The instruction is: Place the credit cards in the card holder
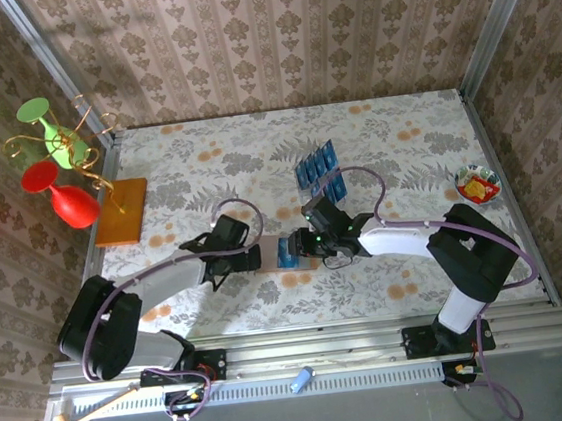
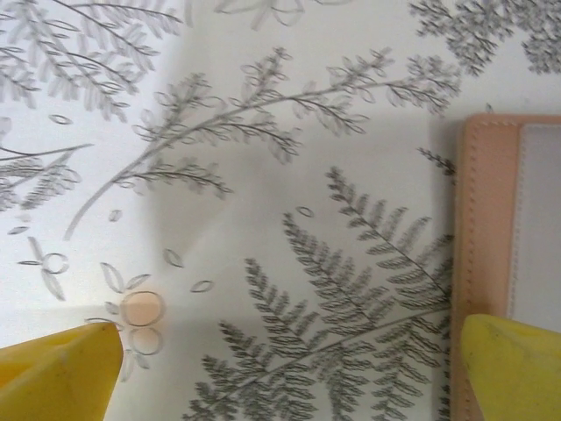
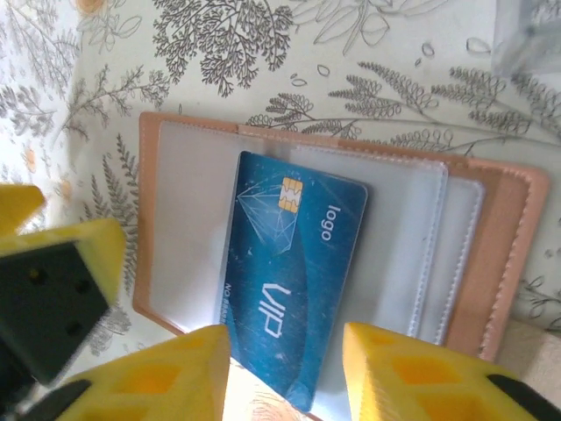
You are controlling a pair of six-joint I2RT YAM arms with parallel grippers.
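I see the card holder [image 3: 188,228] lying open on the tabletop [image 1: 404,137] mid-frame in the top view, between both arms. A blue VIP card [image 3: 294,272] sits partway in its clear pocket. The right end effector [image 3: 287,377] has its fingers apart either side of the card's lower end, seemingly not pinching it. The left end effector [image 2: 289,377] is spread wide, one fingertip [image 2: 513,368] over the holder's edge. The other credit cards [image 1: 319,166] lie fanned above centre

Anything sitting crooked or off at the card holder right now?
Yes. The blue card lies skewed on the open card holder, tilted against its pocket edges. Its lower end juts past the holder's edge, between the fingers of the right gripper. Nothing else stands out.
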